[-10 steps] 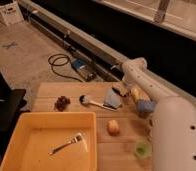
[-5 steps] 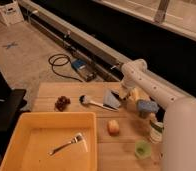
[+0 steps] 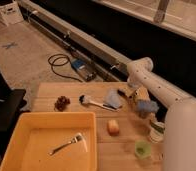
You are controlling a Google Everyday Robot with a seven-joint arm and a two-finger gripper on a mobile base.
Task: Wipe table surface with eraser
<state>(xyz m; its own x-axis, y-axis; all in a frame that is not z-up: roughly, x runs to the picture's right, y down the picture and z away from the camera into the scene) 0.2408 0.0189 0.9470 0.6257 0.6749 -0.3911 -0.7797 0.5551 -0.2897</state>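
The light-brown wooden table surface [image 3: 86,135] fills the lower half of the camera view. My white arm reaches in from the lower right, bends at the far edge and points down. Its gripper [image 3: 124,92] is shut and low over the wood near the table's back edge, just right of a blue-grey flat sheet [image 3: 112,99]. The tan eraser [image 3: 140,93] sits close against the gripper's right side. I cannot tell whether it touches the gripper or is held by it.
A blue sponge-like block [image 3: 147,107] lies just in front of the eraser. A brush [image 3: 93,102] and dark grapes [image 3: 62,103] lie to the left. A yellow tray [image 3: 21,150] holds a fork [image 3: 68,144]. A bun [image 3: 112,126], a green cup [image 3: 142,148] and a white cup [image 3: 155,131] stand nearer.
The bulky lower part of my arm has swung to the right. The gripper stays at almost the same spot by the eraser, still shut.
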